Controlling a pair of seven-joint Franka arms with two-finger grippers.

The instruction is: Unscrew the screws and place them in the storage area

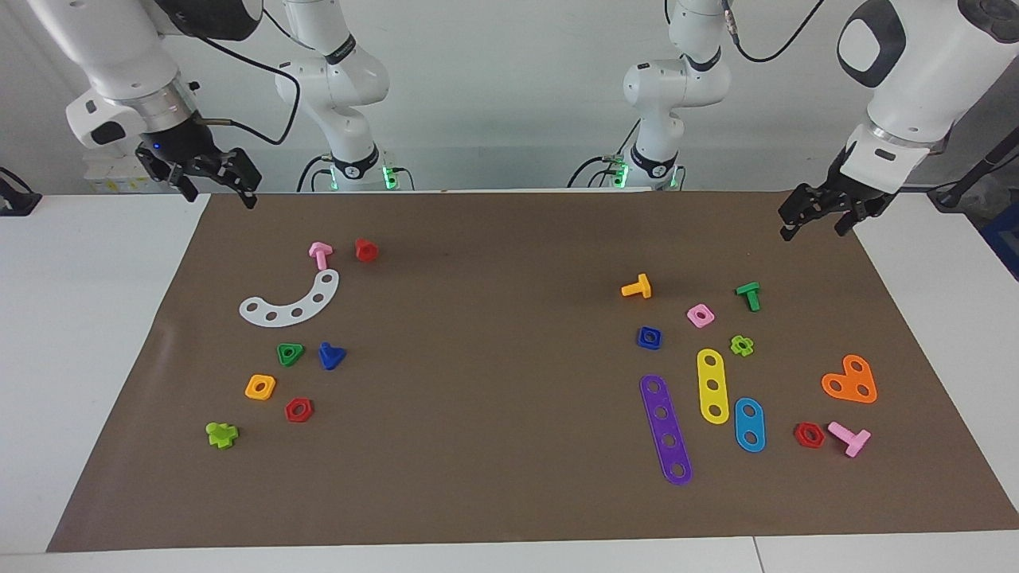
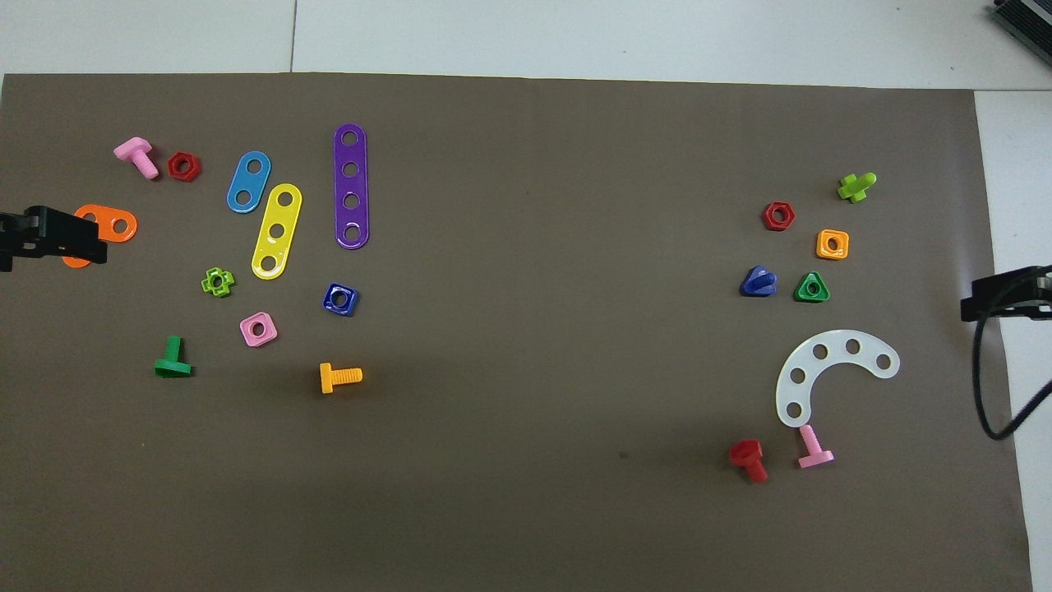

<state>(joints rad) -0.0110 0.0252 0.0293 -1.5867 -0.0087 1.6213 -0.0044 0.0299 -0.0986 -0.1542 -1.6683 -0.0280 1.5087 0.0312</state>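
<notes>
Dark-blue screw [image 1: 331, 356] beside green nut [image 1: 290, 354]; well apart from both jaws.

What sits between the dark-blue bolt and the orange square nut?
The green triangular nut, beside the dark-blue bolt and just nearer the robots than the orange square nut; clearest overhead.

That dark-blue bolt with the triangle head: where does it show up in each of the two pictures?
Facing view: the dark-blue bolt lies on the brown mat toward the right arm's end, beside the green triangular nut.
Overhead view: it appears at the other edge of the picture, again beside that nut.
Shared landmark: the white curved strip, nearer the robots than the bolt.
</notes>
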